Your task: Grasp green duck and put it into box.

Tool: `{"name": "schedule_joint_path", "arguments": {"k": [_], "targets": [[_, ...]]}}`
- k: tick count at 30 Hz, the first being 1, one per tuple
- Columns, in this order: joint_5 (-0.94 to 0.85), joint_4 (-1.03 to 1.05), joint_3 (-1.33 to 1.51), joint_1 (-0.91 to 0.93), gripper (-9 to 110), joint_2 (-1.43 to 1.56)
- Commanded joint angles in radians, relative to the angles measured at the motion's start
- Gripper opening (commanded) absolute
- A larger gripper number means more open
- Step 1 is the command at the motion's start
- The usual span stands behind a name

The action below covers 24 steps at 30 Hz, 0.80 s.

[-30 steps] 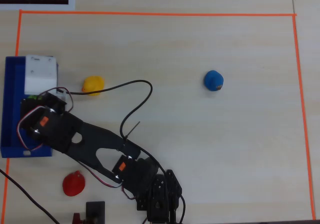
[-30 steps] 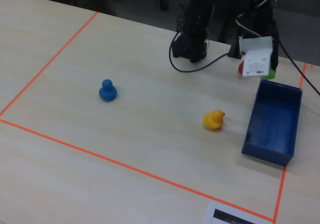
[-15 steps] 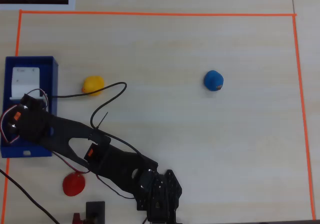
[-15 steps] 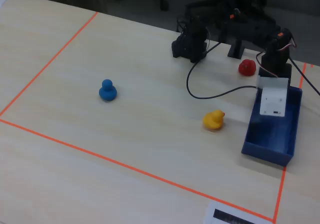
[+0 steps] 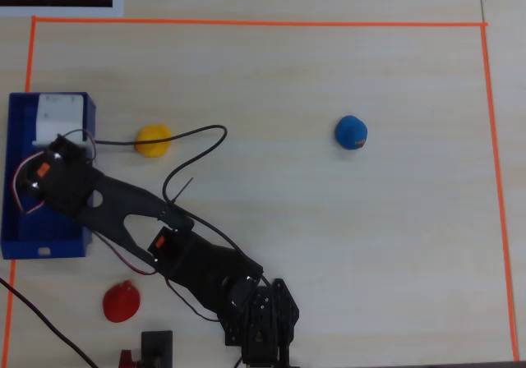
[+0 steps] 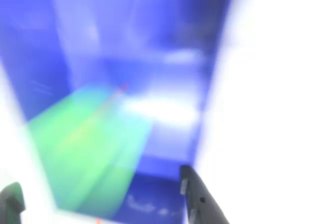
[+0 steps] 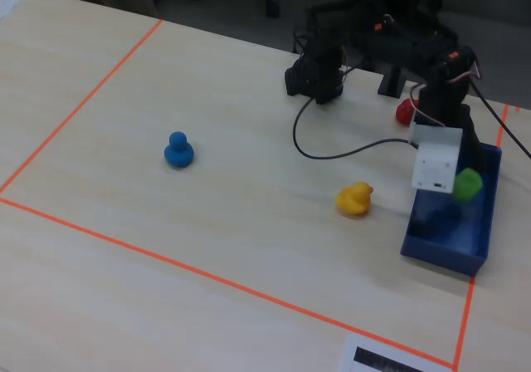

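The green duck (image 7: 467,183) is just above the inside of the blue box (image 7: 444,252), beside the white wrist housing. In the wrist view it is a blurred green streak (image 6: 95,144) over the box floor (image 6: 160,199), between and beyond my fingers. My gripper (image 6: 98,179) is open, jaws wide apart, with nothing pressed between them. In the overhead view the arm's wrist (image 5: 57,171) covers the duck, above the box (image 5: 45,245) at the left edge.
A yellow duck (image 5: 153,140) sits just right of the box, with a black cable (image 5: 197,138) beside it. A red duck (image 5: 122,301) lies near the arm base and a blue duck (image 5: 351,132) farther right. Orange tape (image 5: 246,23) frames the table.
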Motion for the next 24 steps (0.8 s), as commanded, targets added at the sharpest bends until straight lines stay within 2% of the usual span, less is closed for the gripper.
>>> {"name": "schedule_joint_path", "arguments": {"k": [1,6,11,13,17,24], "targets": [[-0.043,0.074,-0.057,0.106,40,0.216],[-0.052,0.114,0.041,0.163,39,0.341],[-0.071,0.048,0.225,0.213,38,0.522],[-0.095,0.029,0.29,0.249,29,0.606],[-0.124,-0.089,0.528,0.339,0,0.857],[-0.298,-0.416,1.215,0.532,0,1.442]]}}
